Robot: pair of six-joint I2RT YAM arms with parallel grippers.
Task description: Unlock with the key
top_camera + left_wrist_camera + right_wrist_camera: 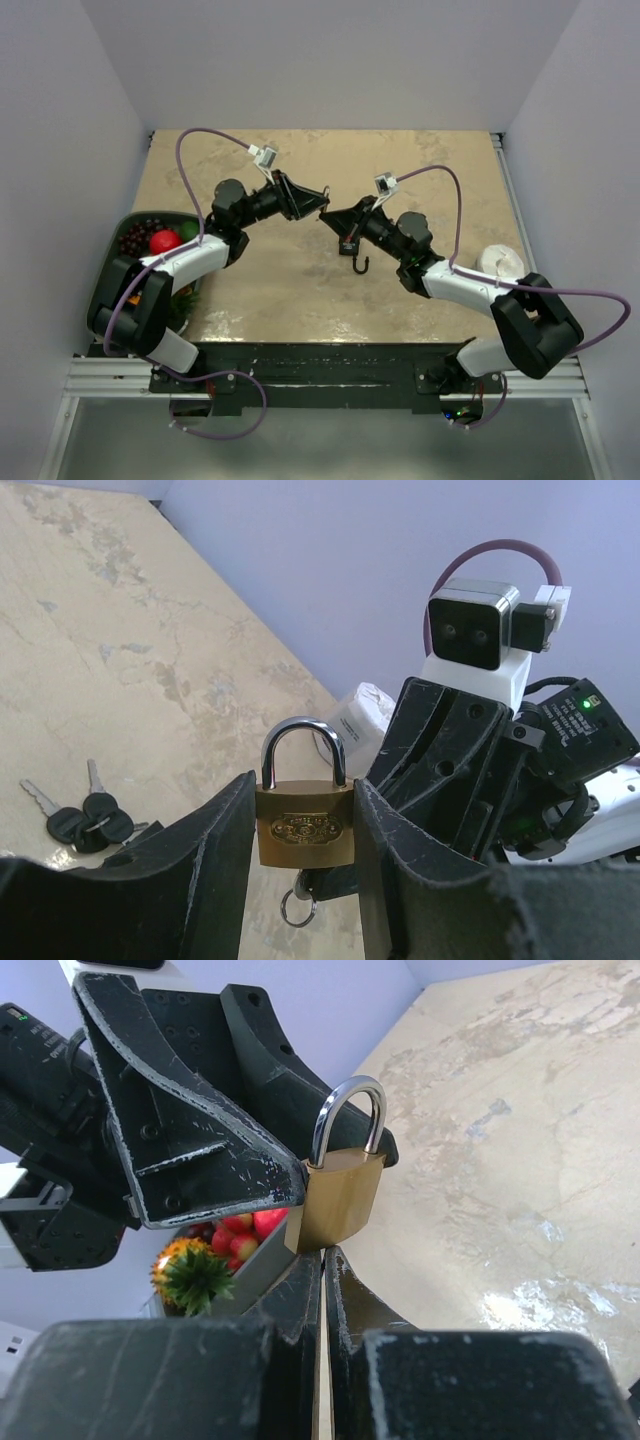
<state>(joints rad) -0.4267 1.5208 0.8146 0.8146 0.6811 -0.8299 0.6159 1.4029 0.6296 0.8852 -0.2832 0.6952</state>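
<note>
A brass padlock (305, 825) with a steel shackle is held upright above the table, with my left gripper (305, 785) shut on its two sides. The shackle looks closed. Under the lock body a silver key (297, 892) with a small ring sticks out of the keyhole. My right gripper (326, 1252) is shut, its fingertips right below the padlock (340, 1200), pinching that key. In the top view the left gripper (316, 200) and right gripper (330, 216) meet tip to tip over the middle of the table.
A bunch of spare black-headed keys (85, 818) lies on the beige table (400, 170) below the right gripper. A dark tray (128, 222) of toy fruit stands at the left edge. A white roll (500, 262) sits at the right.
</note>
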